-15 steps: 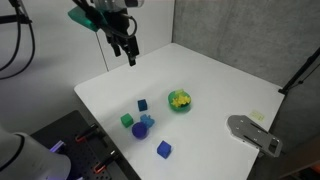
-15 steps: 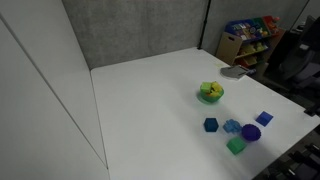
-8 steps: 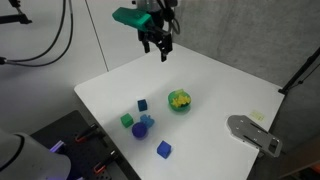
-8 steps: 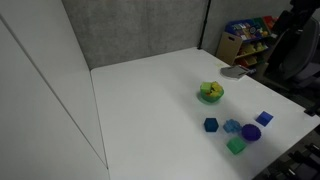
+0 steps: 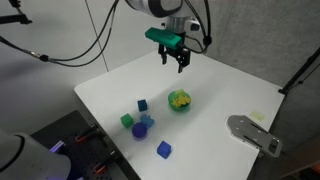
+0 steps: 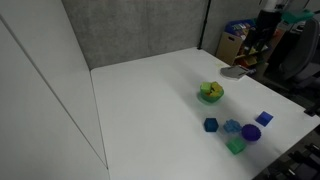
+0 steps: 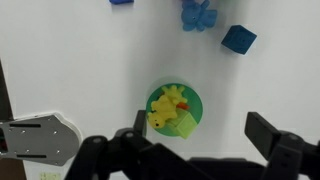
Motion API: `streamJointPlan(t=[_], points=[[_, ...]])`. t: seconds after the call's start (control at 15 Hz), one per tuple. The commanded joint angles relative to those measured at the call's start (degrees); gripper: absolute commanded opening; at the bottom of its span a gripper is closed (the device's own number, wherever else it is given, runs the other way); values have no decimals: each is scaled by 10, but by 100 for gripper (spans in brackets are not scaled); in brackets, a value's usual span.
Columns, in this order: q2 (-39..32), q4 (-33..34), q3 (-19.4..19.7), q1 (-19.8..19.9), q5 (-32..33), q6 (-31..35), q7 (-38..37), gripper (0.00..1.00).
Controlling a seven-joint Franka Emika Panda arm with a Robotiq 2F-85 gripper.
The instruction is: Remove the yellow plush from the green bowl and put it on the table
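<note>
The yellow plush (image 7: 165, 108) lies inside the green bowl (image 7: 192, 100) on the white table (image 7: 80, 60), beside a small green cube (image 7: 186, 124) and a small orange-red piece. The bowl also shows in both exterior views (image 5: 179, 101) (image 6: 210, 93) with the plush (image 5: 178, 97) in it. My gripper (image 5: 173, 58) hangs open and empty high above the table, up and behind the bowl. In the wrist view its fingers (image 7: 196, 137) straddle the bowl's lower edge from far above.
Blue and green blocks (image 5: 141, 122) cluster near the table's front edge, with another blue block (image 5: 163, 149) apart. A grey metal piece (image 5: 254, 133) lies at the table's corner. A shelf of packets (image 6: 250, 35) stands beyond the table.
My gripper has swung across toward the space above and behind the green bowl. The bowl, plush and blocks have not moved.
</note>
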State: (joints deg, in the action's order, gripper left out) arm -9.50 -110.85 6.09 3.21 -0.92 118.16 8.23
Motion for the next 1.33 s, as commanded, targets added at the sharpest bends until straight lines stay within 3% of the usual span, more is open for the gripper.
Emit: streamJointPlan(t=[0.0, 0.4, 0.73, 1.27], points=[[-71, 62, -8, 14, -1, -2, 8, 100], [-67, 40, -11, 12, 3, 2, -2, 100], [-157, 88, -2, 10, 19, 50, -67, 100], [-283, 154, -6, 4, 37, 101, -63, 100]])
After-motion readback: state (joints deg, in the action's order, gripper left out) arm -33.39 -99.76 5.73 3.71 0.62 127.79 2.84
